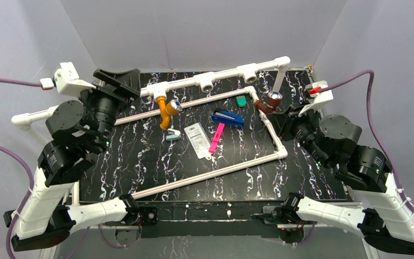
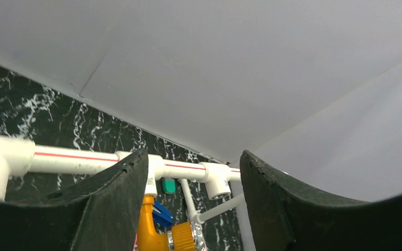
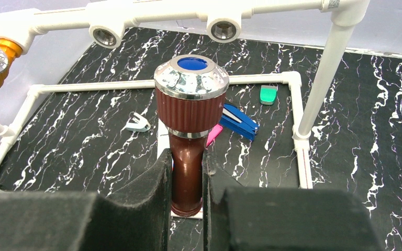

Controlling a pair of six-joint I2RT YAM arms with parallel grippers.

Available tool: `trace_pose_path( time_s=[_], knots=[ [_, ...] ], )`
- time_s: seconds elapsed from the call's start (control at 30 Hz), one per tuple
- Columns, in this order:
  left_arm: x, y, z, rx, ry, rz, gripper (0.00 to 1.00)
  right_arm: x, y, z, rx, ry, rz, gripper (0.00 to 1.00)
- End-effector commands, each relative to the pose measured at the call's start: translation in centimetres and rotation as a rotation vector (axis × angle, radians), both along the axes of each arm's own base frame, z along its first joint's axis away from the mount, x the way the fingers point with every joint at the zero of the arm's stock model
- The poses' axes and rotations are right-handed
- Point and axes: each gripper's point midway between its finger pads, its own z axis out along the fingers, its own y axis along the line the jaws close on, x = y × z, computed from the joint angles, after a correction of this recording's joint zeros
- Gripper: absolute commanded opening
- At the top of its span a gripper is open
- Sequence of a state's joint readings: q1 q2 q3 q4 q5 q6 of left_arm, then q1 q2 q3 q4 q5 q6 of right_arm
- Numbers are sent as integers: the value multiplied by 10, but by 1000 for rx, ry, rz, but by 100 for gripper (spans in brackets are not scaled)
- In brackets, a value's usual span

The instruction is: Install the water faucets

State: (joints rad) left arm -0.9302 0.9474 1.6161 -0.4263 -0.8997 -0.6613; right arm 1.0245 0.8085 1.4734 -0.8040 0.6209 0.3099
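Black marbled table (image 1: 140, 162): orange faucet (image 1: 165, 110) sits in end tee (image 1: 159, 89); left gripper (image 2: 193, 162) stands open, empty. Right gripper (image 3: 187, 167) clamps brown faucet (image 3: 190, 112). Next, judged: align it with free tee (image 3: 224, 29).

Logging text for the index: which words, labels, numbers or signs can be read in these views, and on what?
No text can be read.
Packet: dark print, too small to read.
Pipe fitting: grey mark, too small and blurred to read.
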Motion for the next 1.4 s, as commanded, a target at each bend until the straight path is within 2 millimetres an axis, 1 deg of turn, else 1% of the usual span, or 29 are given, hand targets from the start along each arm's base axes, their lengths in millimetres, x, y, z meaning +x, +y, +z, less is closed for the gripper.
trace_pose_path(
  time_s=[0.0, 0.1, 0.27, 0.43, 0.53, 0.63, 0.73, 0.77, 0.83, 0.87, 0.9, 0.97, 1.0, 1.17, 1.37],
  knots=[
    [6, -5, 18, 254, -19, -18, 61, 6, 8, 15, 31, -45, 2, 1],
    [13, -11, 24, 391, -5, -19, 61, 10, 10, 13, -6, -51, -2, 1],
    [26, -14, 24, 573, 22, 19, 60, 21, 15, 7, -96, -67, -23, 1],
    [42, -13, 13, 718, 72, 107, 57, 33, 26, -9, -200, -78, -25, 1],
    [49, -16, 9, 780, 84, 138, 57, 39, 33, -19, -252, -70, -18, 1],
    [55, -16, 10, 814, 82, 166, 56, 42, 36, -25, -277, -68, -19, 1],
    [70, -20, 7, 845, 97, 170, 56, 43, 37, -33, -299, -60, -18, 1],
    [78, -20, 3, 848, 109, 166, 56, 43, 37, -36, -303, -55, -18, 1],
    [98, -14, -6, 826, 137, 143, 55, 42, 36, -40, -307, -47, -18, 1],
    [108, -7, -12, 814, 157, 142, 55, 42, 35, -43, -311, -44, -20, 1],
    [117, -4, -19, 794, 171, 127, 55, 42, 34, -45, -318, -41, -22, 1],
    [131, 5, -29, 772, 196, 133, 55, 42, 32, -48, -324, -37, -25, 1],
    [136, 7, -34, 762, 203, 128, 55, 42, 31, -50, -331, -35, -26, 1],
    [164, 30, -71, 716, 284, 128, 56, 48, 29, -64, -401, -26, -44, 1],
    [182, 52, -103, 671, 342, 130, 57, 63, 27, -77, -428, -4, -44, 1]
  ],
)
